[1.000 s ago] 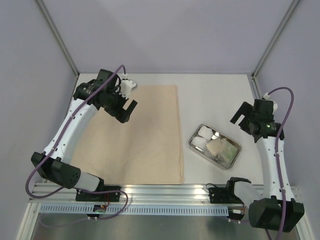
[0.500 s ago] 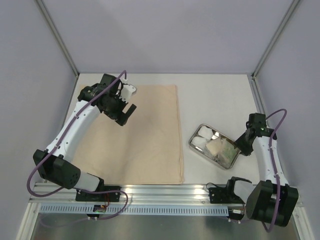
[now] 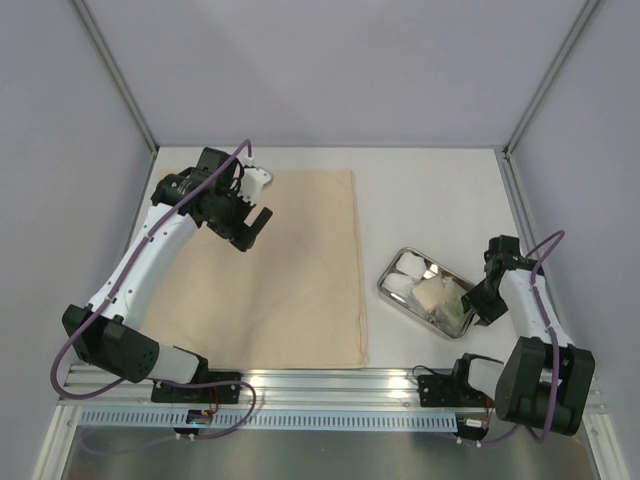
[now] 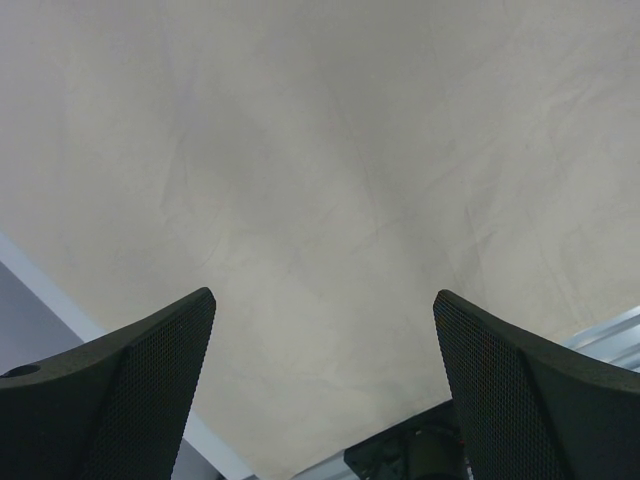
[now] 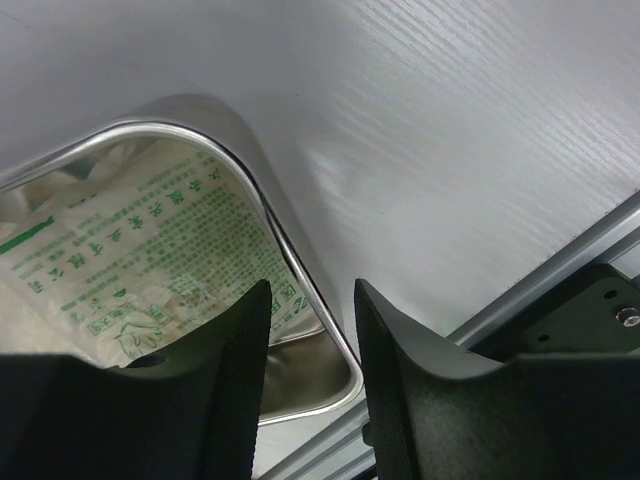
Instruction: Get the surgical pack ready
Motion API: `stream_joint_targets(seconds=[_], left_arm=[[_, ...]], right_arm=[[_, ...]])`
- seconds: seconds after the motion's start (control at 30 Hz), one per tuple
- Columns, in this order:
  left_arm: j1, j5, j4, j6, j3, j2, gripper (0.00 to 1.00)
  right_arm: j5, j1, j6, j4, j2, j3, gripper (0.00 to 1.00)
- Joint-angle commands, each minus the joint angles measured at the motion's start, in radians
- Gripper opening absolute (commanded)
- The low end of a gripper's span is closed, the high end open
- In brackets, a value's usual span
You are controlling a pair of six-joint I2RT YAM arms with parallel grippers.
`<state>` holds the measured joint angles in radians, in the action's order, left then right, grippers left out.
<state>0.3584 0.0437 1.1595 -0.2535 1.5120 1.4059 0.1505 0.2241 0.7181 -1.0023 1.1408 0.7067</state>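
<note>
Right jaws drawn in to a narrow gap, straddling the rim of the steel tray (image 5: 255, 195) at its right-hand corner. One finger (image 5: 225, 390) is inside, over the green-printed packet (image 5: 150, 260), and the other is outside, over the counter (image 5: 470, 150). I can't tell whether they're biting the rim or only bracketing it.

Left jaws spread fully wide, holding nothing, hovering above the beige cloth (image 4: 320, 150).

From above, the tray (image 3: 432, 264) sits on bare counter just right of the cloth (image 3: 300, 280), not touching it, with gauze squares (image 3: 408, 270) at its left end.

I read this as the tray pickup. Next I'd want a firm pinch on that rim, then a level carry onto the cloth so nothing slides out.
</note>
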Motion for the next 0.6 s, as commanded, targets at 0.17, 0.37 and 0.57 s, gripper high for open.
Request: stream_joint_targets(seconds=[0.17,0.37,0.57], left_arm=[[-0.003,0.03,0.009,-0.024,0.051,-0.01,1.0],[-0.003,0.041,0.022,-0.026,0.076,-0.001,1.0],[-0.003,0.03,0.025,-0.03,0.082,0.004,1.0]], right_arm=[[0.044,0.003,-0.008,0.142,0.024,-0.036,0.28],[-0.026,-0.003,-0.057,0.212,0.028,-0.052,0.22],[-0.041,-0.002,-0.071,0.244,0.062,-0.064,0.26]])
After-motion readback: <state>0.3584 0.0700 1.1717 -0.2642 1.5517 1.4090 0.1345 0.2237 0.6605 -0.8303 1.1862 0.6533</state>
